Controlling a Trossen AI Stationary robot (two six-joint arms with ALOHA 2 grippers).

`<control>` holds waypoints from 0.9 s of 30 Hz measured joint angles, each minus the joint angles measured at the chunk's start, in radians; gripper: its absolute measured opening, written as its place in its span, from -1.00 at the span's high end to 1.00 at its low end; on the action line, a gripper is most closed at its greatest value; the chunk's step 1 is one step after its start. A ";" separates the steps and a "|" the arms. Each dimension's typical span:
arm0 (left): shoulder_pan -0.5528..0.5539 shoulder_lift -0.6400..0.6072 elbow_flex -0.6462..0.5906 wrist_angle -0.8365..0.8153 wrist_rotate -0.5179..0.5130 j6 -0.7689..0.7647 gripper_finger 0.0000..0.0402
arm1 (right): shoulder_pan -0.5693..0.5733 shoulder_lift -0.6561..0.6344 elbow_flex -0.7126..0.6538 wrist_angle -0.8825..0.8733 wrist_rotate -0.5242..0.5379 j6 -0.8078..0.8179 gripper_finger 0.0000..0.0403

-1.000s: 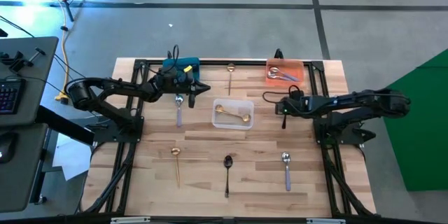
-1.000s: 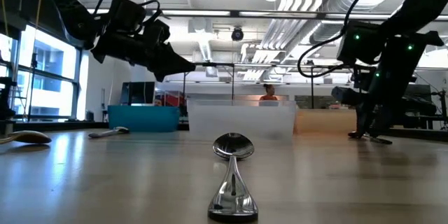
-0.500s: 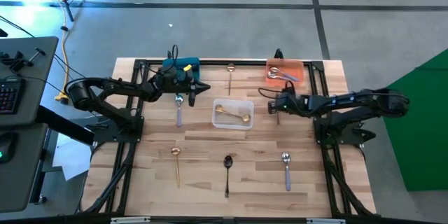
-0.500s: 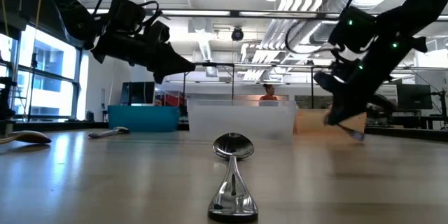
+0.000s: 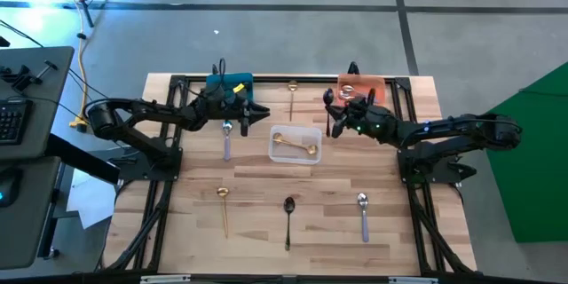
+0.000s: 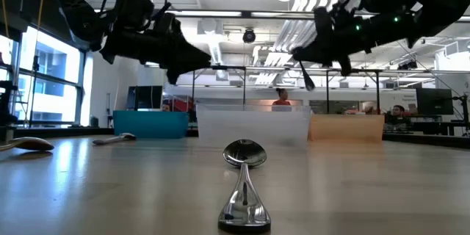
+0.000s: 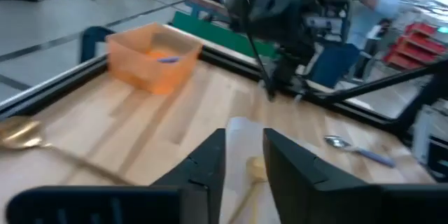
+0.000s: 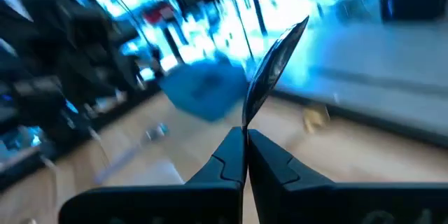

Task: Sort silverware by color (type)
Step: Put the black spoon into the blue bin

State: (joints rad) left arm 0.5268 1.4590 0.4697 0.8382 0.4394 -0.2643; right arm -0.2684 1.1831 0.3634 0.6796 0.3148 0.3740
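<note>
Right tool [image 8: 245, 134] is up off the table [image 5: 266, 186], fingers clamped on a dark spoon [image 8: 269, 66] near the clear bin [image 5: 295, 145] and orange bin [image 5: 361, 90]. Left tool [image 7: 243, 155] hovers by the blue bin [image 5: 229, 83] with a gap between its fingers, nothing gripped. The blue bin's contents are hidden behind the arm.

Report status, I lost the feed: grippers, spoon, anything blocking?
Right gripper shut on black spoon, raised near orange bin. Left gripper parted, empty, above lilac-handled spoon. No obstruction seen.
</note>
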 joint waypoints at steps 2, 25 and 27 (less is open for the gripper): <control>-0.025 0.016 0.030 0.000 0.000 -0.005 0.45 | 0.000 0.000 0.000 0.082 -0.024 -0.064 1.00; -0.125 0.500 0.705 -0.005 0.322 -0.046 0.12 | 0.001 0.000 0.002 0.345 -0.264 -0.306 1.00; -0.137 0.520 0.735 -0.002 0.334 -0.047 0.12 | 0.001 0.000 0.002 0.351 -0.264 -0.309 1.00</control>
State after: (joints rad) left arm 0.3896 1.9787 1.2048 0.8357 0.7737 -0.3109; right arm -0.2676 1.1835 0.3653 1.0305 0.0505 0.0655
